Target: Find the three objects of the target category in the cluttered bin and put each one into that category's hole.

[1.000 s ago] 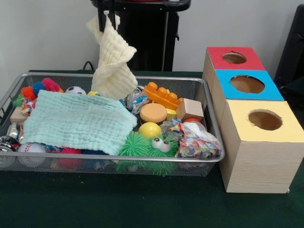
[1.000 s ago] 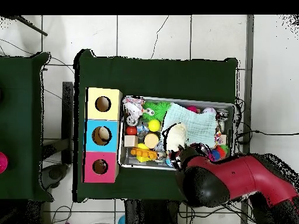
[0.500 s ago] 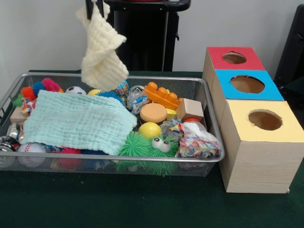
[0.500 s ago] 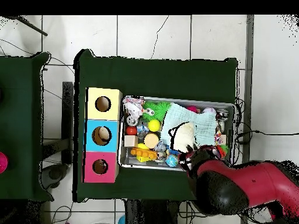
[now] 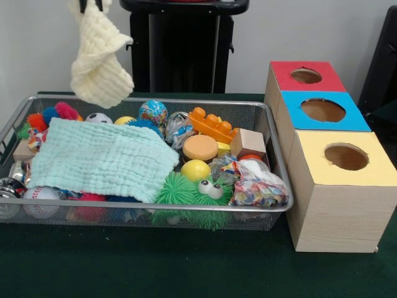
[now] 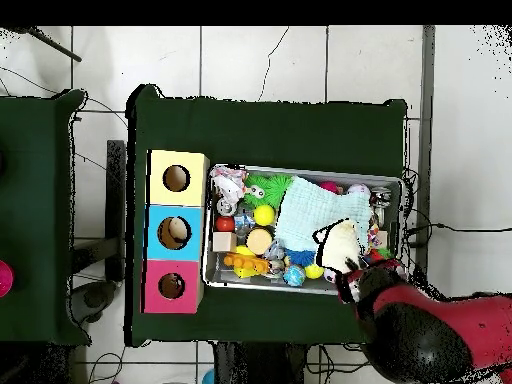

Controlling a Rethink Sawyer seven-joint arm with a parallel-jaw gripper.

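The bin [image 5: 278,162] is a silver wire-mesh basket full of toys; it also shows in the overhead view [image 6: 300,168]. The hole [image 5: 306,76] with the red panel tops the farthest wooden box, and shows in the overhead view [image 6: 171,286]. My gripper [image 5: 91,5] shows only its tips at the top edge. It is shut on a cream knitted cloth [image 5: 99,59], which hangs above the bin's far left rim. In the overhead view the cloth [image 6: 340,240] hangs over the bin's right part, beside the red arm [image 6: 430,330].
A mint cloth [image 5: 102,158] covers the bin's left half. A green fuzzy toy with eyes [image 5: 192,192], a yellow ball [image 5: 195,169], an orange brick [image 5: 214,124], a wooden block [image 5: 248,143] and a patterned ball [image 5: 153,112] lie beside it. The blue-panelled hole [image 5: 322,110] and the yellow-panelled hole [image 5: 346,156] are nearer.
My gripper has carried the cream cloth up and to the left in the front view, away from the boxes. A patterned ball behind it now shows.
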